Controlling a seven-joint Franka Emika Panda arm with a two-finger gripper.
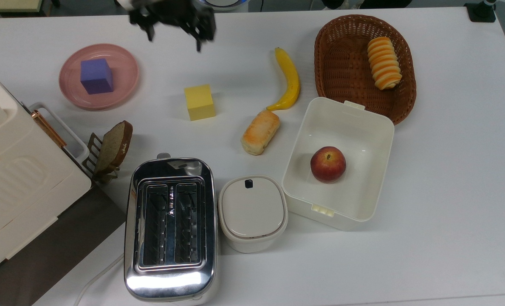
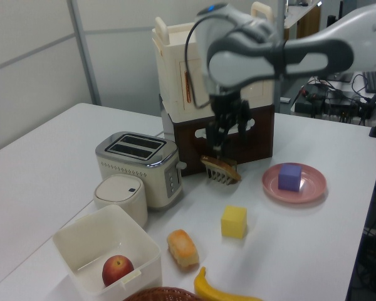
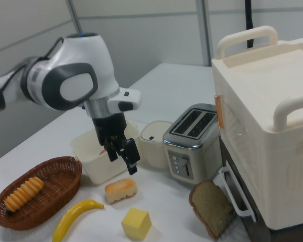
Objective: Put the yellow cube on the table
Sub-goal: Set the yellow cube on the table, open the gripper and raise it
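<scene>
Yellow cube (image 1: 199,102): free on the table (image 1: 447,178), below the raised gripper (image 1: 172,30), whose fingers are spread and empty. Probably light, soft foam; grip two opposite flat faces. Pink plate (image 1: 125,87), to the top view's left of the gripper: purple cube (image 1: 96,75). White box (image 1: 379,127): apple (image 1: 328,164). Basket (image 1: 333,55): striped pastry (image 1: 384,62).

No readable text, brand, number or sign appears anywhere; the small markings on the toaster (image 1: 170,225) are too faint to make out.
</scene>
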